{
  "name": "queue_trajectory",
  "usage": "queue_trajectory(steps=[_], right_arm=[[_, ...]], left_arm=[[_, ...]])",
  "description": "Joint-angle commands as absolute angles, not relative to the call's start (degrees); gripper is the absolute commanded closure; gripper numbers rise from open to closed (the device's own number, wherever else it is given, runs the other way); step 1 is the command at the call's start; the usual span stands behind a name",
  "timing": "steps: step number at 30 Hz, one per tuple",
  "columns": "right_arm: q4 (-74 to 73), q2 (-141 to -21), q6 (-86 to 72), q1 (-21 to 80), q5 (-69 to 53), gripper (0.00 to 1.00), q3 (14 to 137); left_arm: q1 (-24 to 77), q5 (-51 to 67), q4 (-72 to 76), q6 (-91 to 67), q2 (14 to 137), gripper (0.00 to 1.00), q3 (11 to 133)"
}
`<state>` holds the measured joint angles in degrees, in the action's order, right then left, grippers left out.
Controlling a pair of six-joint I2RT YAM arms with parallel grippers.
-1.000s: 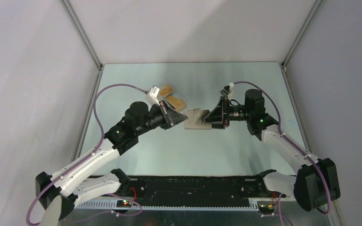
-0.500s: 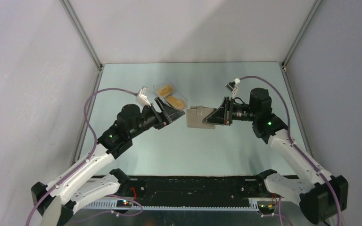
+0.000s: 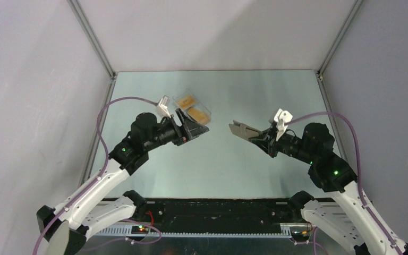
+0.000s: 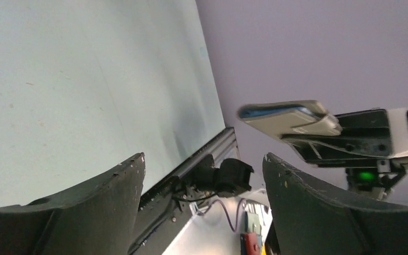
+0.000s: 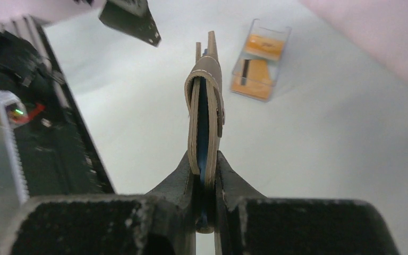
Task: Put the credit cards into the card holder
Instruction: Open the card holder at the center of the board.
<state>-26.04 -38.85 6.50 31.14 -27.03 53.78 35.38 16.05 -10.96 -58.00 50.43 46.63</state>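
The grey-taupe card holder (image 3: 240, 129) hangs above the table, folded and held edge-on. My right gripper (image 3: 256, 136) is shut on its lower end. The right wrist view shows the card holder (image 5: 215, 101) pinched between the jaws of the right gripper (image 5: 205, 157), with a blue lining inside. Orange credit cards (image 3: 198, 113) lie in a clear box at the back left, also visible as credit cards (image 5: 255, 75) from the right wrist. My left gripper (image 3: 199, 127) stands open and empty beside that box. From the left wrist, the left gripper (image 4: 204, 166) faces the card holder (image 4: 284, 118).
The clear plastic box (image 3: 192, 106) sits on the pale green table (image 3: 218, 164) just behind the left gripper. Grey walls enclose the table on three sides. A black rail (image 3: 218, 210) with the arm bases runs along the near edge.
The left gripper opened, let go of the card holder and drew back left. The right gripper shut on the holder, carried it right, and turned it edge-on.
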Motion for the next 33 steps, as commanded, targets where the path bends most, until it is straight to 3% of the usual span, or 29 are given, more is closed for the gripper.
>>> queue_trajectory(steps=[1, 8, 13, 19, 26, 33], right_arm=[[-21.7, -34.9, 24.5, 34.5, -18.2, 1.00, 50.8], [-21.0, -29.7, 46.5, 45.4, -12.0, 1.00, 50.4], [-21.6, -27.8, 68.8, 59.7, 5.7, 1.00, 48.4], [-8.0, -27.7, 89.3, 79.1, 26.6, 1.00, 39.8], [5.5, -29.9, 97.9, 84.2, 32.2, 1.00, 35.8], [5.7, -30.3, 97.6, 84.7, 29.8, 1.00, 35.8]], left_arm=[[35.0, 25.2, -10.2, -59.7, 51.9, 0.15, 51.4], [35.0, 28.8, -10.2, -67.0, 54.5, 0.16, 52.5], [36.4, 31.3, -10.0, -70.0, 56.4, 0.15, 54.4], [37.3, 32.1, -9.5, -69.5, 57.2, 0.15, 58.2], [40.9, 36.4, -6.8, -68.0, 59.7, 0.18, 59.5], [42.4, 36.5, -7.1, -64.2, 64.3, 0.27, 56.6]])
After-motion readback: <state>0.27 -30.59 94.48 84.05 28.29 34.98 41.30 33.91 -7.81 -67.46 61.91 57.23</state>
